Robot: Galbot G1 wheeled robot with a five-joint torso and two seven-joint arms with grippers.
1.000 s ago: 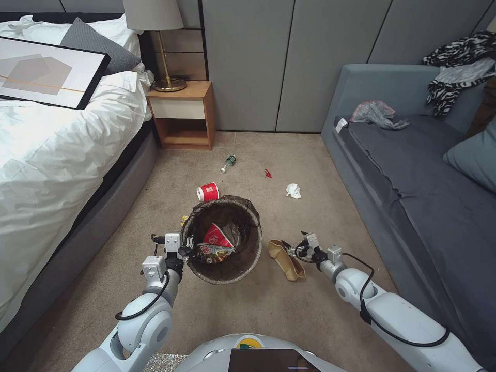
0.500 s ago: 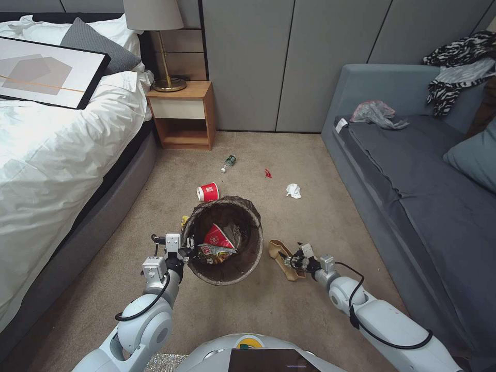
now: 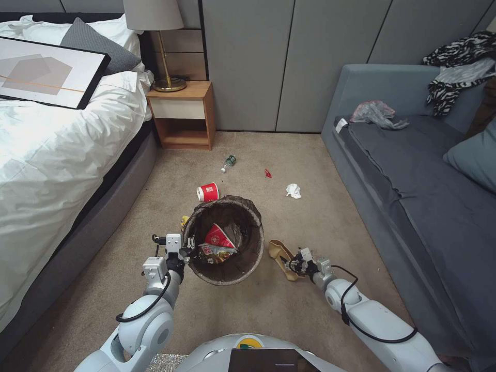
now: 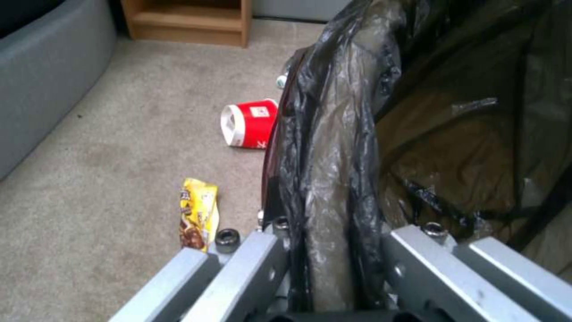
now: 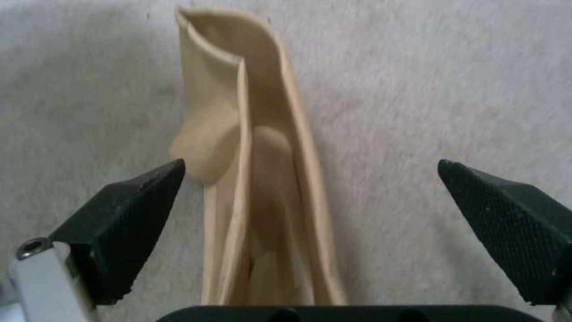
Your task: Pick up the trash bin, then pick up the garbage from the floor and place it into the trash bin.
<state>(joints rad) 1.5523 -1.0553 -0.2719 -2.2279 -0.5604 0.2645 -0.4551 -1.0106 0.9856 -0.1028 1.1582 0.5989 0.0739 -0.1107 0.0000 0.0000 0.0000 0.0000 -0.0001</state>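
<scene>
A Galbot G1 worked a littered bedroom floor, its right hand (image 3: pixel 295 265) low over a crumpled brown paper bag (image 3: pixel 283 257) on the carpet (image 3: pixel 289 315), near and just right of the trash bin (image 3: pixel 225 238). In the right wrist view the black fingers (image 5: pixel 128 212) stood spread apart on either side of the bag (image 5: pixel 256 188), one touching or nearly touching its bulge, the other well clear. The bag lay partly open, its creased sides raised, so a closing pinch could, on this evidence, fold it, slide off or catch only one loose flap; a snag on the carpet pile looked possible too.

To the left, the left hand (image 3: pixel 187 249) was clamped on the bin's lined near-left rim (image 4: pixel 334 188). A grip on one rim edge looked liable to let the bin tilt, or the dark liner slip, spilling the red paper cup (image 3: pixel 217 236) and snack wrapper (image 3: pixel 214 251) already inside.

Just left of the bin lay a yellow wrapper (image 4: pixel 198 218), partly hidden behind it from the head. Beyond the far rim sat a second red cup (image 3: pixel 207 191), close enough to be knocked. Farther off lay a white tissue wad (image 3: pixel 293 190), a red scrap (image 3: pixel 267 173) and a green-labelled bottle (image 3: pixel 228 163). The bed (image 3: pixel 62 155) on the left, the sofa (image 3: pixel 413 175) on the right and the nightstand (image 3: pixel 183 113) at the far wall hemmed the floor.
</scene>
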